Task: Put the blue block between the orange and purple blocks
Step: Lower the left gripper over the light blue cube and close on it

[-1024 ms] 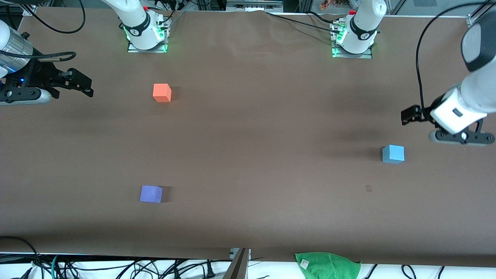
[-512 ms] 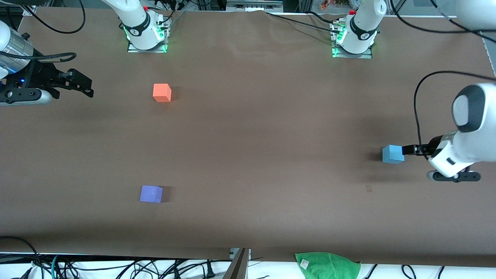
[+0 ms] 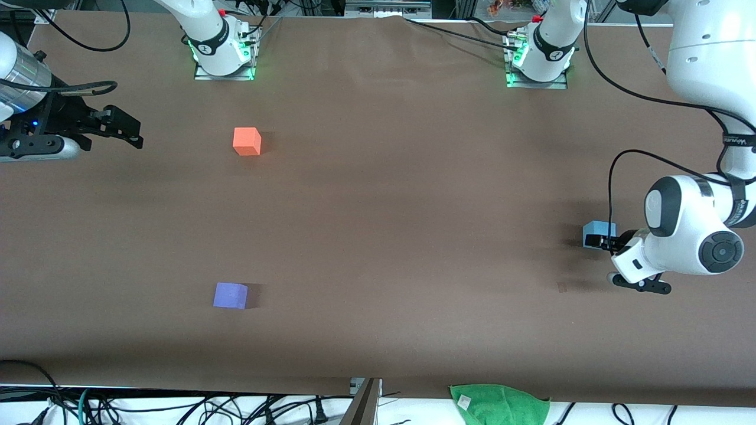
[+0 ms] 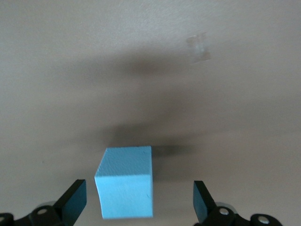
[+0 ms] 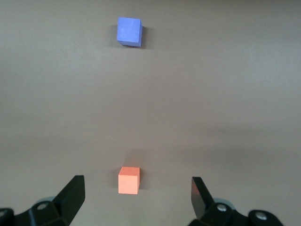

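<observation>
While right claw point(image 3: 133, 131) waits agape, left claw point(image 4: 140, 203) straddles blue block point(image 4: 126, 181), ungripped.

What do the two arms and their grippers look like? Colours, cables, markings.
Both arms: glossy white shells, black joint bands, bases lit green. The left arm has dark round joint caps and a looping black cable. The left gripper is white and the right gripper black, both with flat black fingers. The right arm's wrist is silver, with a blue light.
</observation>
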